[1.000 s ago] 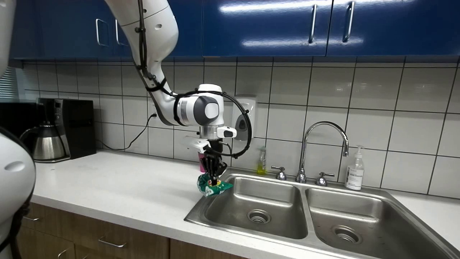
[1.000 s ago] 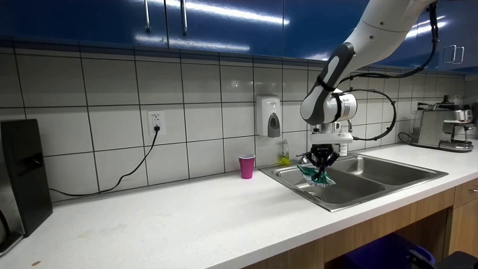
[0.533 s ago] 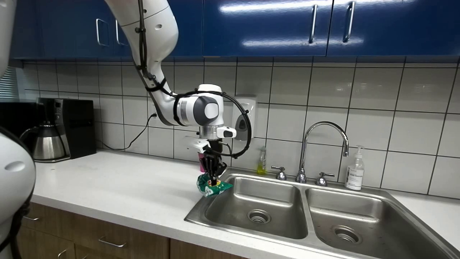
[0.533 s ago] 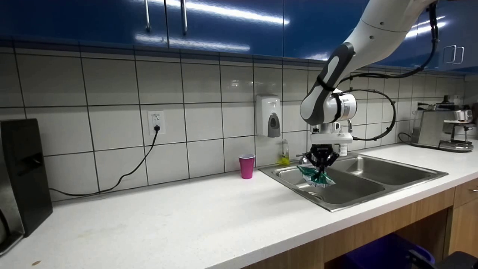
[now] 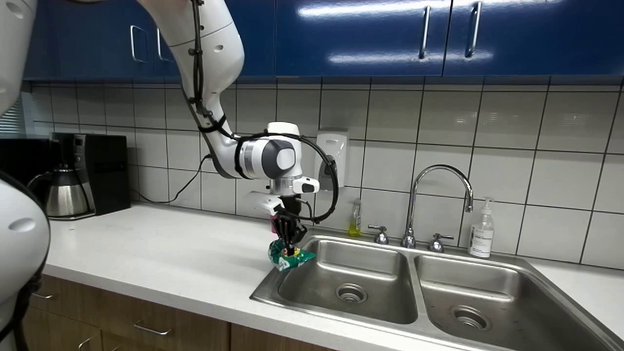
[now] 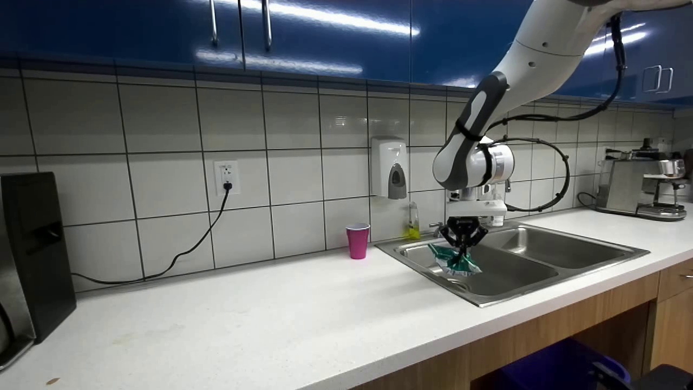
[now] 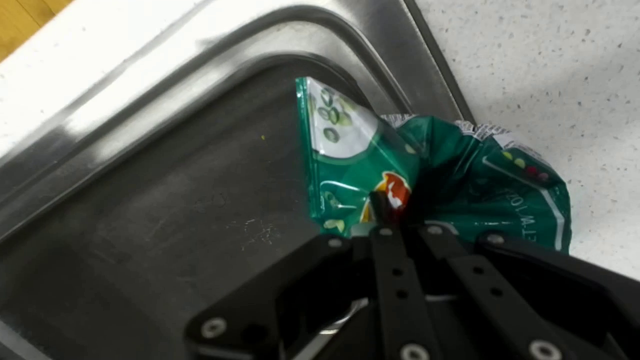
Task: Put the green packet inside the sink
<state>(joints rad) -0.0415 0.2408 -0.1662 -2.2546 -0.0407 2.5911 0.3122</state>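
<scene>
Wrist view: packet (image 7: pixel 440 180) overlaps sink rim (image 7: pixel 400 50).

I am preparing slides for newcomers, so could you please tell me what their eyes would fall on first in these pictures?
Probably the shiny green packet, pinched in the black gripper and held over the edge of the left basin of the sink. Next might come the white arm, reaching down in front of the blue cabinets in both exterior views. The pink cup also stands out, upright on the white counter.
</scene>
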